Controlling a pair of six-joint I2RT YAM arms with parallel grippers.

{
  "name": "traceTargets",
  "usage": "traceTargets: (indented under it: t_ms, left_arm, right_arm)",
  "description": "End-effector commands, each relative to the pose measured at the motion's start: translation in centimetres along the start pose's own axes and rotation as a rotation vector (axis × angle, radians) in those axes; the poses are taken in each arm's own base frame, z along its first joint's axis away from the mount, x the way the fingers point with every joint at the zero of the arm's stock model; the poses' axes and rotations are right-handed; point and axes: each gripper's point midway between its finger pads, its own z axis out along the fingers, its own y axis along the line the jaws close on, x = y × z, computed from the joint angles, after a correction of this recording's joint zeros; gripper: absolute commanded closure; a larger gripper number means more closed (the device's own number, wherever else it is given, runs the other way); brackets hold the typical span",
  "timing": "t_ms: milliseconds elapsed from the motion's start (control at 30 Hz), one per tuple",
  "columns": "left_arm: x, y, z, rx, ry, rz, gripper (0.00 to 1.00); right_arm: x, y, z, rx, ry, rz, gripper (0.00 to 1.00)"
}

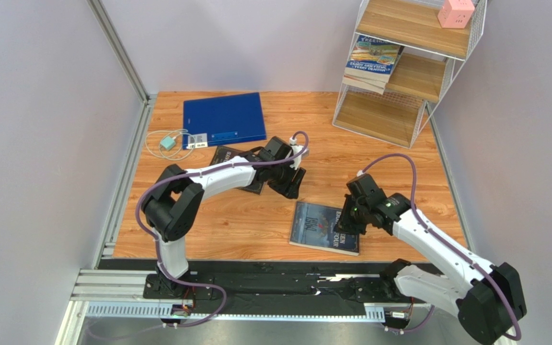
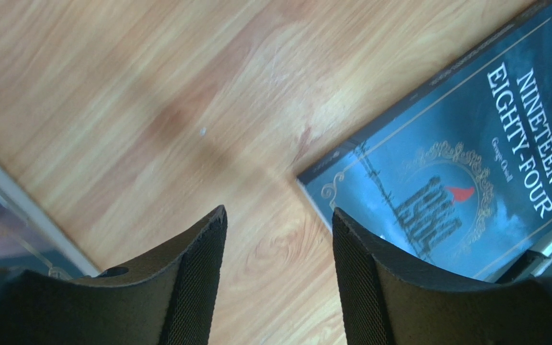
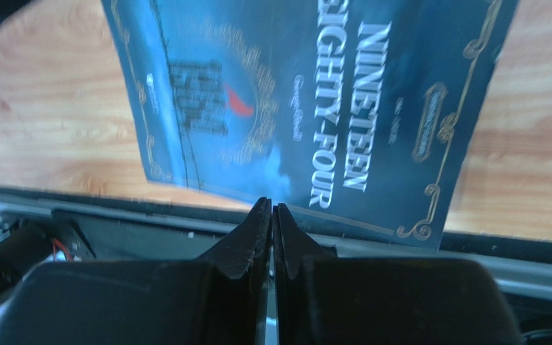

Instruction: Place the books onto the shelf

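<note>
Right gripper (image 1: 345, 215) sits at the right edge of Nineteen Eighty-Four (image 1: 318, 226), which lies flat by the desk's (image 1: 257, 215) near edge. Left gripper (image 1: 290, 181) hovers mid-desk, just beside a dark book (image 1: 227, 156). A stack of books (image 1: 372, 61) already lies on the shelf's (image 1: 376, 115) middle board.

Left wrist: fingers spread, empty, over wood and a book's corner, probably standing by.

Right wrist: fingers pressed nearly together with nothing between them, tips at the cover's edge. Likely nudging it or prying it up for a grip.

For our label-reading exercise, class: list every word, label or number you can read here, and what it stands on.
"NINETEEN EIGHTY-FOUR": cover of the navy book.
Author line and badge on that cover: too small to read.
Titles of the books on the shelf: too small.
White label on the blue binder: too small.
</note>
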Motion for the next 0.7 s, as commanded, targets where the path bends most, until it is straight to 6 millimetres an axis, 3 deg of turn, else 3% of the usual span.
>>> traceTargets:
  t_ms: [0, 133, 267, 300, 400, 667]
  left_arm:
    - [-1.3, -0.9, 0.6, 0.024, 0.018, 0.056, 0.35]
    - [-1.4, -0.9, 1.6, 0.038, 0.032, 0.051, 0.31]
    - [-1.8, -1.1, 2.3, 0.044, 0.041, 0.052, 0.29]
    - [-2.0, -1.2, 2.3, 0.046, 0.042, 0.054, 0.16]
    - [-2.3, -1.7, 2.7, 0.048, 0.044, 0.064, 0.15]
    - [-2.3, -3.3, 3.5, 0.065, 0.07, 0.085, 0.15]
  right_arm:
    - [4.0, 0.4, -1.4, -0.039, 0.112, 0.009, 0.92]
    - [7.1, -0.8, -2.0, -0.033, 0.19, 0.001, 0.92]
    - [9.6, -3.9, -2.0, 0.041, 0.251, 0.004, 0.92]
    - [10.1, -4.8, -1.7, 0.064, 0.262, 0.01, 0.93]
    - [10.2, -5.8, -1.7, 0.072, 0.23, 0.029, 0.93]
    - [7.4, -6.3, 0.1, 0.164, 0.11, -0.013, 0.94]
